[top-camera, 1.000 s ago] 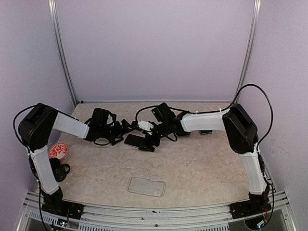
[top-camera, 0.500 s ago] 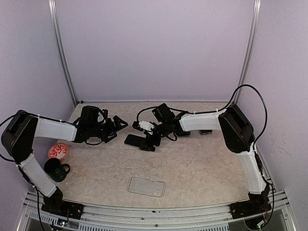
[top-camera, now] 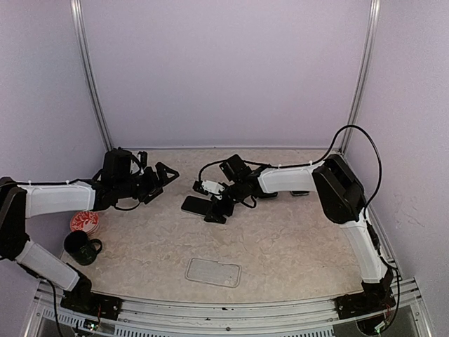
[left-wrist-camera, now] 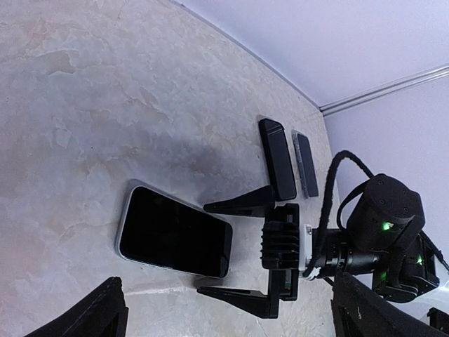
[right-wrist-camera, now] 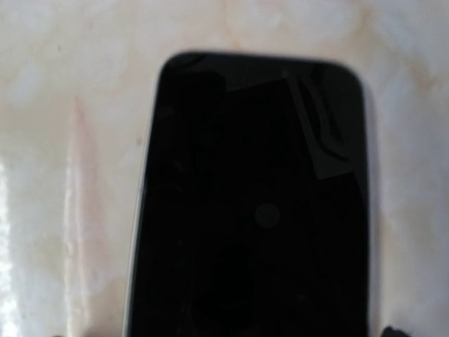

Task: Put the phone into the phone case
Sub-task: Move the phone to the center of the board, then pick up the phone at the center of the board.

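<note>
Mug and red dish sit well left of phone.

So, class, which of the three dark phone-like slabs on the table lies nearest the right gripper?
The silver-edged phone, its end inside the open right gripper. The black slab and the grey slab lie side by side, farther off.

red plate left edge | black mug just nearer | marble table

White-sleeved black arms, looping black cables
</note>
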Tool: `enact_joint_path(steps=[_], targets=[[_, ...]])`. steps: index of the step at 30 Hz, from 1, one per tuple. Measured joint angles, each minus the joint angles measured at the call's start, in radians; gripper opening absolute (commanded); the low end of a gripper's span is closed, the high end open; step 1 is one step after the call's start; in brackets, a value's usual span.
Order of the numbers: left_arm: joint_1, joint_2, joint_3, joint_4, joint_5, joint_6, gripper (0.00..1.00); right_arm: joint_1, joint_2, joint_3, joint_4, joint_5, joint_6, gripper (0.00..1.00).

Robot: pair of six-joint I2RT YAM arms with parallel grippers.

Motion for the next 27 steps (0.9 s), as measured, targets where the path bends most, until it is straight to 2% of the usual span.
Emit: enact_joint_path(steps=[15,20,27], targets=[[-0.005,-0.054,-0.018,-0.032,-0.012,0.006,0.99,0.0,0.004,0.0,-0.016,0.018,0.002,0.87],[-0.005,-0.068,-0.018,-0.035,-0.012,0.006,0.99,0.0,0.004,0.0,-0.016,0.024,0.002,0.75],[-0.005,-0.079,-0.032,-0.035,-0.012,0.007,0.99,0.0,0.004,0.0,-0.015,0.016,-0.002,0.54]])
